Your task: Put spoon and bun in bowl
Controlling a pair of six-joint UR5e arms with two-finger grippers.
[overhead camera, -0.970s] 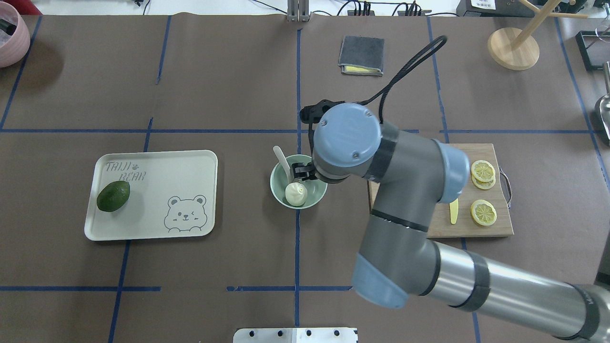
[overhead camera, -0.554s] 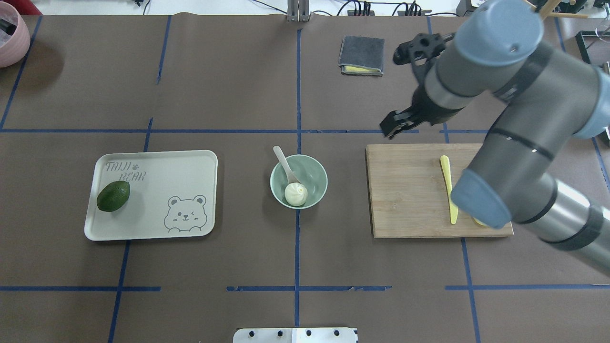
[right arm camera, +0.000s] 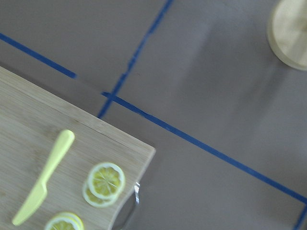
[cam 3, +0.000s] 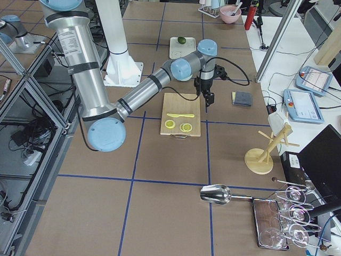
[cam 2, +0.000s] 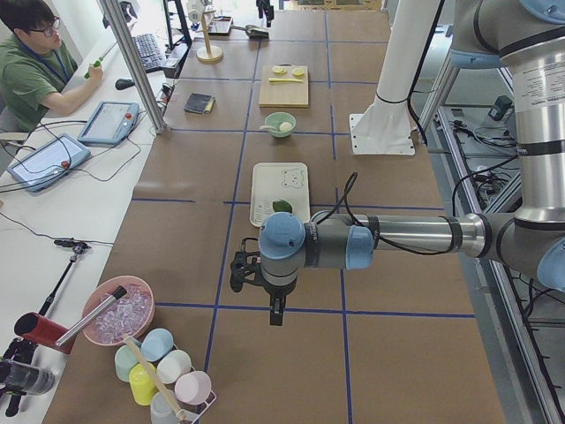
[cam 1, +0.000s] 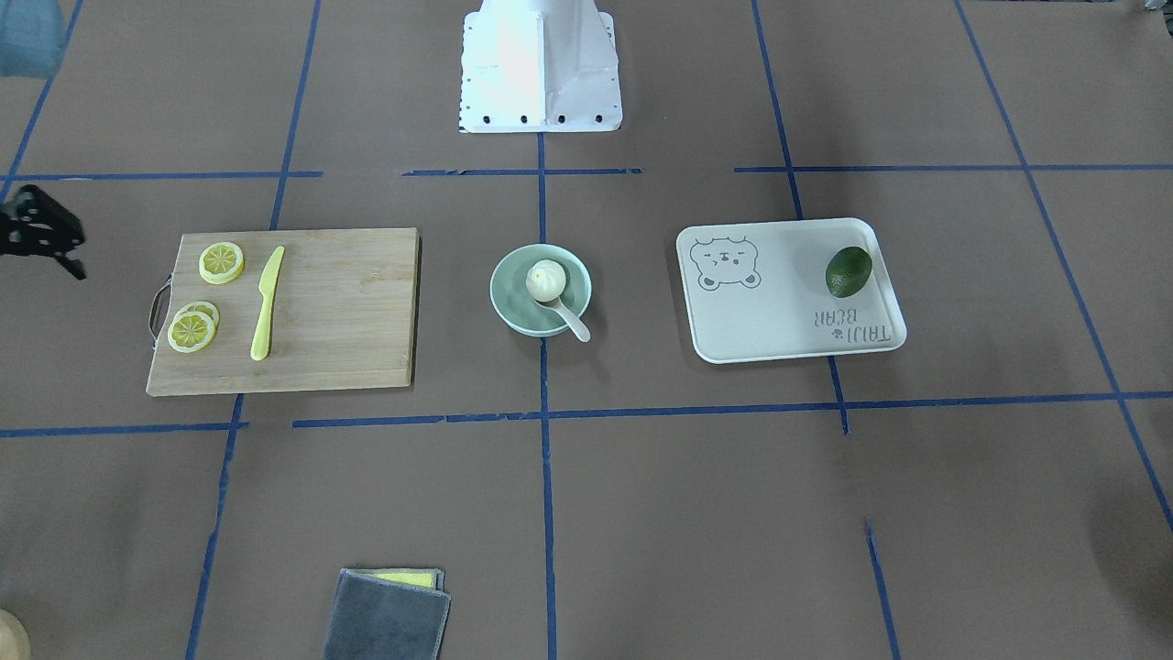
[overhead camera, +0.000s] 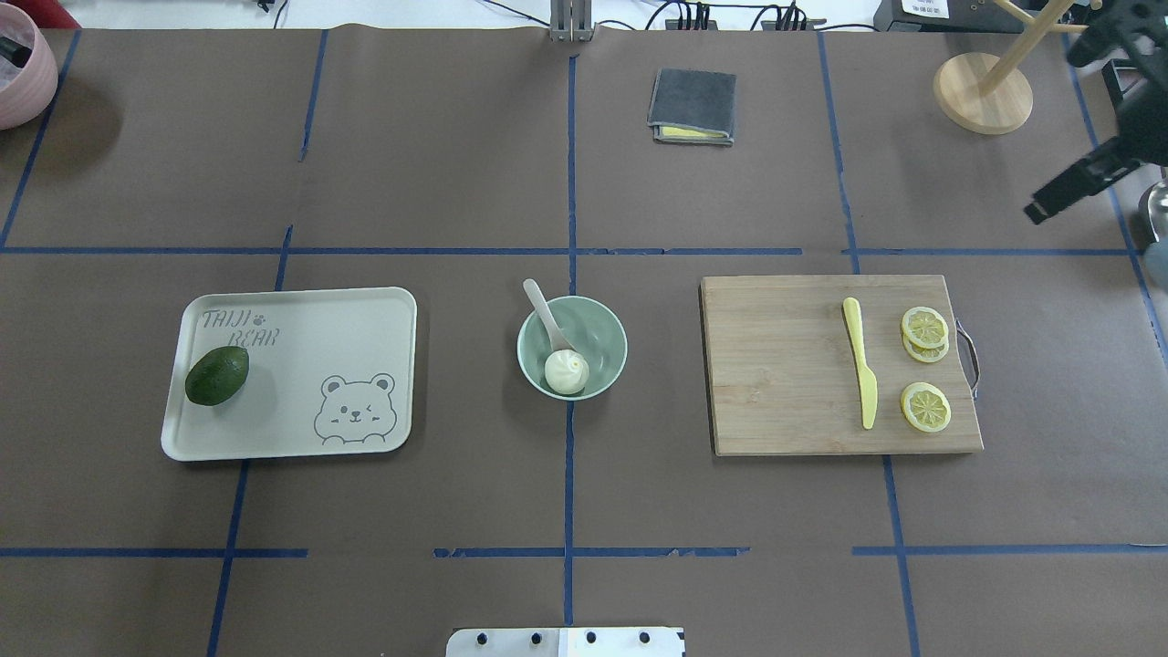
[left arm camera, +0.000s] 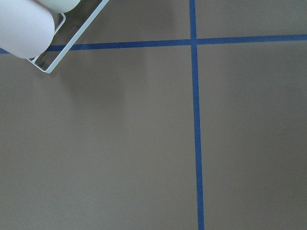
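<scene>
The pale mint-green bowl stands at the table's centre. The white pleated bun lies inside it at the near side. The cream spoon rests in the bowl with its scoop by the bun and its handle over the far left rim. They also show in the front view: the bowl, the bun and the spoon. My right gripper is far off at the table's right edge, raised, empty, and looks open. My left gripper shows only in the left side view, far from the bowl; it is empty, but I cannot tell whether it is open.
A cream tray with a green avocado lies left of the bowl. A wooden cutting board on the right holds a yellow knife and lemon slices. A grey cloth and a wooden stand are at the back.
My right arm pulled up and away from over the bowl, past the cutting board to the far right edge. The bun and spoon stayed in the bowl.
</scene>
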